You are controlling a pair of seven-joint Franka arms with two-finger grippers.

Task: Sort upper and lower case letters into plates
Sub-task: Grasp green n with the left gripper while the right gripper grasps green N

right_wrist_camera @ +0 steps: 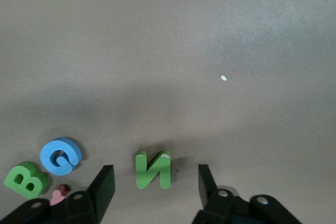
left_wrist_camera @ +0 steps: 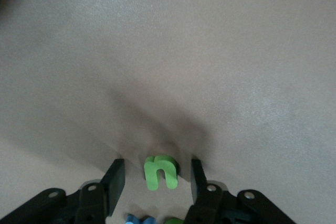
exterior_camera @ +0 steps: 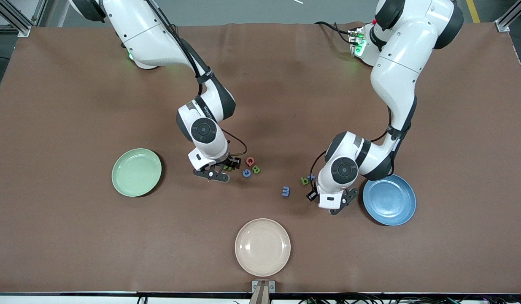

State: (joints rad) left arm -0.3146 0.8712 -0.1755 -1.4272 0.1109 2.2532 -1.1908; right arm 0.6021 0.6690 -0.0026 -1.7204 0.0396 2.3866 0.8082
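The right gripper (right_wrist_camera: 156, 190) is spread apart around the green N (right_wrist_camera: 153, 169), beside the blue G (right_wrist_camera: 61, 156) and green B (right_wrist_camera: 25, 179). The left gripper (left_wrist_camera: 157, 182) is parted around a small green n (left_wrist_camera: 161, 172) on the table, near the blue plate (exterior_camera: 389, 199). The pale green plate (exterior_camera: 136, 172) is seen toward the right arm's end.

We see glossy white arms with black joint bands, round black wrist caps, thin black cables, green base lights.

Brown table (exterior_camera: 74, 105) with three plates (exterior_camera: 136, 172), scattered letters (exterior_camera: 286, 191)
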